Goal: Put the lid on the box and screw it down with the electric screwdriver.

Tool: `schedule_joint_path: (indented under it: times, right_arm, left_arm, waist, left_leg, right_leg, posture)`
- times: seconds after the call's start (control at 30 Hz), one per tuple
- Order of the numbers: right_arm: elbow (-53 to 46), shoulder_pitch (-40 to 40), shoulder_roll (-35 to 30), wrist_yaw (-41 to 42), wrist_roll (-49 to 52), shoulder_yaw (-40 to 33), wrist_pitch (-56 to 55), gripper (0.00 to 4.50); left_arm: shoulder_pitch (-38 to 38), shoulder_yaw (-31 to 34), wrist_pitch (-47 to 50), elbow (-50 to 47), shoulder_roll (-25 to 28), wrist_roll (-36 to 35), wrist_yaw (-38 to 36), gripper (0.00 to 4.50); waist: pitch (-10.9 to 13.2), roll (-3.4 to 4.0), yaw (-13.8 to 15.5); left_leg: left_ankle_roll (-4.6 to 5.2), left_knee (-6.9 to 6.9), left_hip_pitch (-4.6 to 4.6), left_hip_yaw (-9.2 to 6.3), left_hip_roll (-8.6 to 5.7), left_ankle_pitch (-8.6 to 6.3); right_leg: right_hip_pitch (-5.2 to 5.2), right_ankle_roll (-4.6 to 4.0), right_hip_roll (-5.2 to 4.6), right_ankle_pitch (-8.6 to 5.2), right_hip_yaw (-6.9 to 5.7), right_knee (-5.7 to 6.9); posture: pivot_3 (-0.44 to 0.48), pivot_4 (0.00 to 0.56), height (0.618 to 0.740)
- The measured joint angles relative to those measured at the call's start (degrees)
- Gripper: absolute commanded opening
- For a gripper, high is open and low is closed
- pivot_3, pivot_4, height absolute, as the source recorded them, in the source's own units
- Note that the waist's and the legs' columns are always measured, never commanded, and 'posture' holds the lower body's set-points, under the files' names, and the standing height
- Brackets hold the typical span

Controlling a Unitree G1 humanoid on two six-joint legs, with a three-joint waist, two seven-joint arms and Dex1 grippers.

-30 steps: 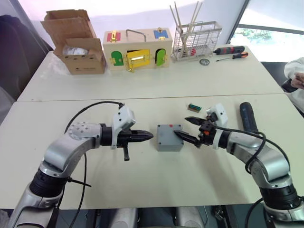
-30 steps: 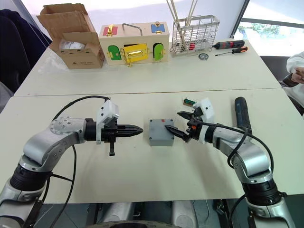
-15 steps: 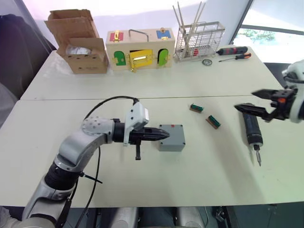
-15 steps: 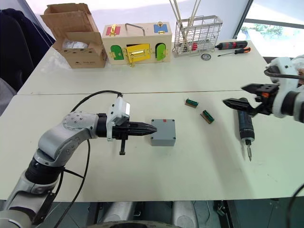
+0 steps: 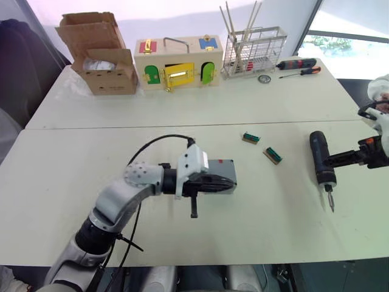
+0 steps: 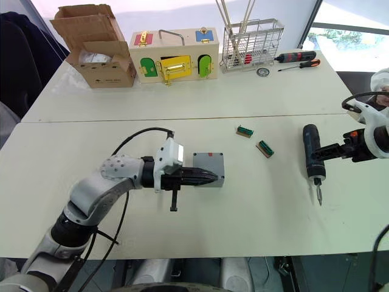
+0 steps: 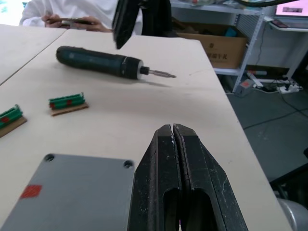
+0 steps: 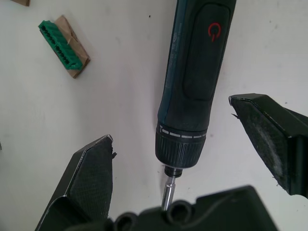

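Right hand (image 8: 180,159) has left the small grey square plastic box (image 6: 209,168) and swung out to the right edge of the tabletop (image 5: 73,176). It now hovers over the thick black cylindrical electric screwdriver (image 5: 321,163), fingers spread wide, one either side of the body near the collar, not touching it. The screwdriver lies flat near that right edge, bit pointing toward the robot's edge, power symbol facing up in the right wrist view.

Left hand (image 7: 173,132) has moved in at the same time: fingers pressed together, nothing between them, the tips now over the near side of the box, where a second ago they stopped short of it. Whether they touch the top, I can't tell.

The box sits mid-tabletop with the flat grey lid (image 7: 72,192) apparently already on it: flush top face, red mark on it, two corner screw holes visible in the left wrist view. Whether screws are in them, can't tell.

Read: lid placement looks done, and we're switching to the screwdriving step. The right is lined up for the pick, not yet gripping; the left looks set to steady the box. Two small green connector blocks on brown card (image 5: 262,147) lie between box and screwdriver, clear of both.
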Motion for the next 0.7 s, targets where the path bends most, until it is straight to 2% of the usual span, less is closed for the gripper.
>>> schedule_joint_path:
  times: [0.2, 0.37, 0.47, 0.67, 0.7]
  right_arm:
    - [14.1, -3.5, 7.6, 4.7, -8.9, 7.4, -2.5, 4.47]
    - [22.9, -6.6, 12.9, 5.6, -14.1, 8.6, -4.6, 4.47]
    - [27.0, -8.2, 15.0, 5.2, -16.9, 8.0, -6.1, 3.67]
    - [27.5, -7.6, 15.5, 8.3, -21.9, 8.6, -10.7, 1.88]
    - [27.2, -7.3, 15.5, 8.9, -22.4, 8.6, -11.2, 1.84]
  left_arm:
    - [2.3, -0.3, 1.5, -4.2, 0.5, 0.3, 3.4, 0.00]
    - [2.6, -1.2, 1.9, -5.6, 0.5, 0.8, 4.9, 0.00]
    - [2.9, -1.9, 1.9, -5.6, 0.4, 1.1, 5.8, 0.00]
    - [3.0, -1.8, 1.9, -5.6, 0.5, 1.1, 6.5, 0.00]
    - [3.0, -1.8, 1.9, -5.5, 0.5, 1.1, 6.7, 0.00]
  waist:
    - [0.0, 0.00, 0.2]
    - [0.0, 0.00, 0.1]
    - [-0.1, -0.06, 0.1]
    - [-0.1, -0.07, 0.1]
    - [-0.1, -0.07, 0.1]
  left_leg:
    - [-0.15, 0.01, 0.00, 0.00, -0.02, 0.08]
    - [-0.18, 0.01, 0.01, -0.02, -0.05, 0.10]
    - [-0.19, 0.02, 0.02, -0.04, -0.05, 0.11]
    - [-0.20, 0.00, 0.03, -0.07, -0.09, 0.10]
    - [-0.20, 0.00, 0.03, -0.07, -0.09, 0.10]
  right_leg:
    - [0.01, 0.00, 0.00, 0.00, 0.01, 0.01]
    - [0.01, 0.00, 0.00, 0.00, 0.01, 0.01]
    - [0.03, 0.00, 0.01, 0.00, 0.00, 0.01]
    - [0.04, 0.00, 0.03, 0.00, -0.04, 0.01]
    - [0.04, 0.00, 0.04, 0.00, -0.04, 0.01]
  posture:
    - [0.000, 0.150, 0.730]
    - [0.000, 0.150, 0.730]
    - [0.000, 0.150, 0.730]
    - [0.000, 0.150, 0.730]
    - [0.000, 0.150, 0.730]
